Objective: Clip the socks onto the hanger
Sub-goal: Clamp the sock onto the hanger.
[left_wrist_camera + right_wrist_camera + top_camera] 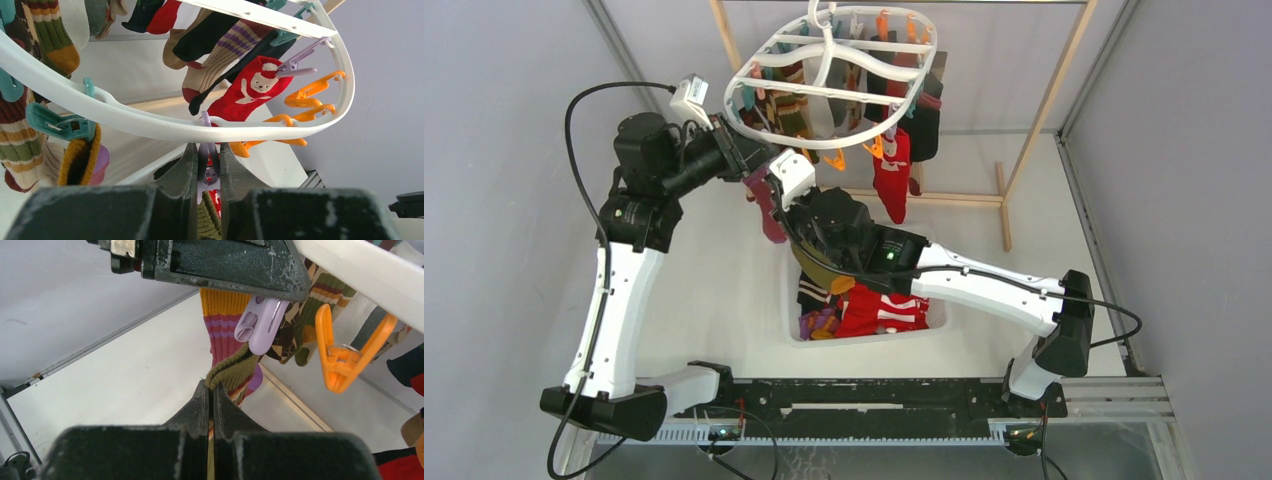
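The white oval hanger (834, 90) hangs at the back with several socks clipped on. My left gripper (759, 165) is at its near left rim (150, 125), shut on a lilac clip (209, 167) that hangs under the rim. My right gripper (213, 387) is shut on the cuff of an olive ribbed sock (235, 371) and holds it just under that lilac clip (260, 325). In the top view the right gripper (776, 195) is right beside the left one, and the olive sock (819, 262) trails below the arm.
A white basket (936, 322) with red and striped socks stands under the right arm. A bare wooden frame (1034, 130) carries the hanger. A red Santa sock (250, 90) and free orange clips (310, 95) hang on the near right rim. A striped sock (222, 325) hangs behind the clip.
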`<state>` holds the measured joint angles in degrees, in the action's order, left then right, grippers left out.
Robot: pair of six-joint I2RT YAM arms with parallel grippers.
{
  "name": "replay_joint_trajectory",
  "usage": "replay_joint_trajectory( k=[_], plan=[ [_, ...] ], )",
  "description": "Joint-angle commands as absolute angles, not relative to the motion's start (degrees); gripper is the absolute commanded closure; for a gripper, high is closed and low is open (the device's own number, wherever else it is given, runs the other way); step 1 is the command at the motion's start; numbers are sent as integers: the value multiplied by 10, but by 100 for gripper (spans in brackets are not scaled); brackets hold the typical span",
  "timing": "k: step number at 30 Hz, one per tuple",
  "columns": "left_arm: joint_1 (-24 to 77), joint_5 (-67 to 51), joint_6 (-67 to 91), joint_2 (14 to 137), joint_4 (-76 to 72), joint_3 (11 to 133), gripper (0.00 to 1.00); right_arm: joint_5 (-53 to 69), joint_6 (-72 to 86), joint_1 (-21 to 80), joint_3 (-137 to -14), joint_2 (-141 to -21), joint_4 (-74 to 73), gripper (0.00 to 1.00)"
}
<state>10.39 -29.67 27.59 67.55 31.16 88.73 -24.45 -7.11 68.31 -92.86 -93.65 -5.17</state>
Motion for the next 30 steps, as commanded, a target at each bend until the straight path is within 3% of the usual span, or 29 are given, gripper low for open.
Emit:
replay_joint_trajectory(
  k=[1, 30],
  plan=[
    [109, -288, 273, 666, 298, 868, 96, -238, -86, 683, -968, -937, -53, 100],
    [131, -226, 250, 643, 249, 835, 98, -227, -58, 663, -1011, -935, -89, 100]
  ],
)
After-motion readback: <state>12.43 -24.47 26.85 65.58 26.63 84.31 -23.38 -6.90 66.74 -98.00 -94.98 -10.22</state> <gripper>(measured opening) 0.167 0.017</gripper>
